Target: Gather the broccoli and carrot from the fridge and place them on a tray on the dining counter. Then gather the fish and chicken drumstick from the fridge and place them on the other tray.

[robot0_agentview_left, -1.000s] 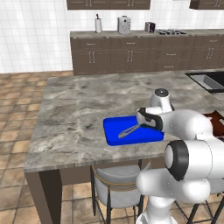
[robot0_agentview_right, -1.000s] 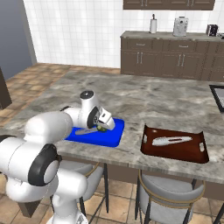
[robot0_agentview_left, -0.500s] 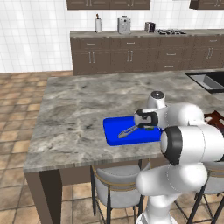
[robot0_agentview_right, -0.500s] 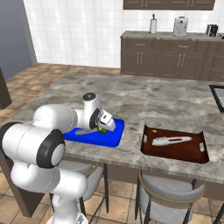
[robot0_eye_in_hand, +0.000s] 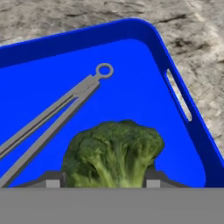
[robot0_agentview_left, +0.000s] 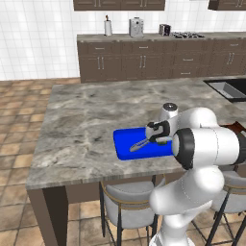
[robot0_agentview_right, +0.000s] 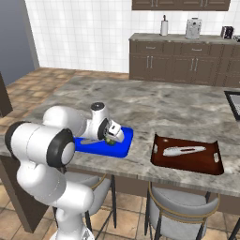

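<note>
A green broccoli sits between my two fingertips, and my gripper is shut on it just above the blue tray. In the base views the gripper hangs low over the right end of the blue tray, which lies near the dining counter's front edge. Grey tongs lie on the tray, left of the broccoli. The carrot, chicken drumstick and fridge are out of view.
A brown tray sits to the right on the marble counter and holds a pale elongated item. Stools stand under the front edge. A sink is at the far right.
The arm's elbow and upper links have risen higher. The hand has stayed low over the blue tray's right end with the broccoli in its grip.
</note>
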